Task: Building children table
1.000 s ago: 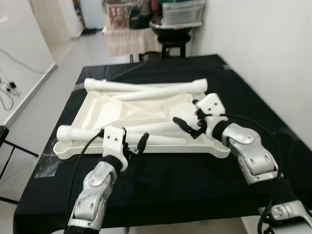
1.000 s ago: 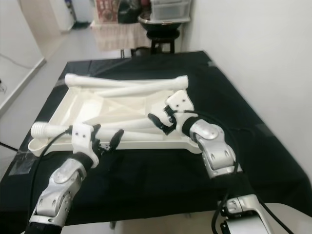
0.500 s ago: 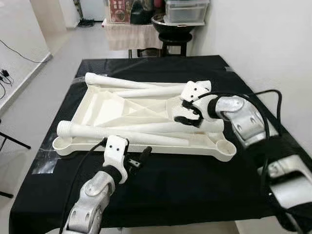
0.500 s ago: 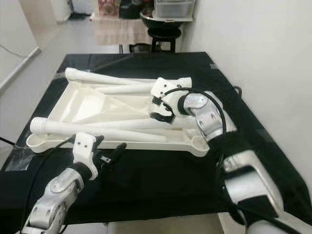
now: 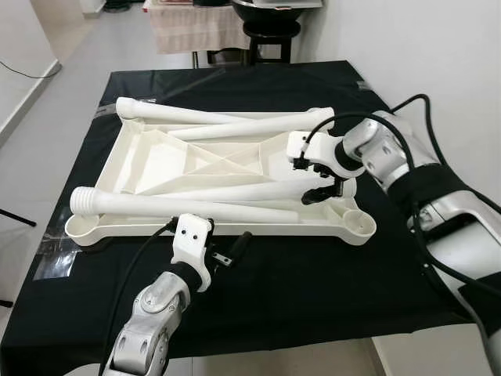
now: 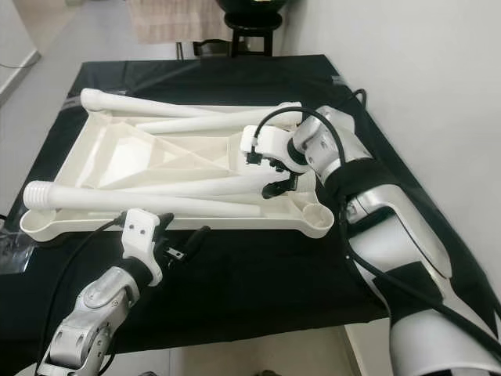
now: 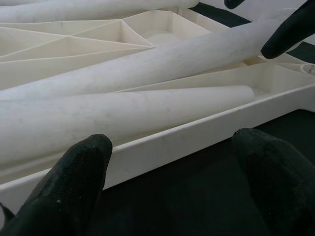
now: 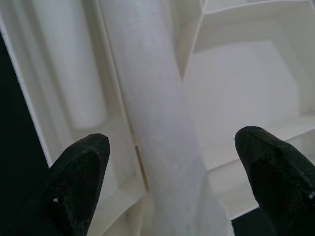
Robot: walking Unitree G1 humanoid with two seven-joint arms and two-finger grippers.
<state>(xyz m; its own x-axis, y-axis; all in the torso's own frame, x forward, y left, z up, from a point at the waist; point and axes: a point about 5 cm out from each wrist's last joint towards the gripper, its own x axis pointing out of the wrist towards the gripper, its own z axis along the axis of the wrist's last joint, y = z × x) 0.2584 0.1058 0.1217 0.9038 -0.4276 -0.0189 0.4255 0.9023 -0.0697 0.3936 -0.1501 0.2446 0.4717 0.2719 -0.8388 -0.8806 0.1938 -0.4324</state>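
We stand at a table (image 5: 313,266) draped in black cloth, and on it lies the white tabletop (image 5: 160,160), turned underside up so its ribs show. It lies ahead of both our grippers, filling the middle of the cloth.

Four white legs lie loose in it. The far leg (image 5: 168,113) runs along the rim farthest from our grippers, with a second leg (image 5: 250,128) slanting just this side of it. A third leg (image 5: 235,190) slants across the middle toward our right gripper, and the near leg (image 5: 176,207) lies along the rim closest to our left gripper, its ribbed end well out to the left.

Our right arm (image 5: 399,160) reaches in from the right. The right gripper (image 5: 322,188) hangs over the right end of the third leg, fingers spread wide; in the right wrist view that leg (image 8: 157,132) passes straight between the two fingertips (image 8: 78,172), and we cannot tell whether they touch it.

Our left gripper (image 5: 231,249) sits low over the cloth, just short of the near rim (image 7: 206,132). Its fingers (image 7: 74,187) are apart with nothing between them but cloth, and the near leg (image 7: 123,115) lies just beyond the rim in front of them.

A round socket (image 5: 361,223) sits in the corner of the tabletop nearest our right gripper.
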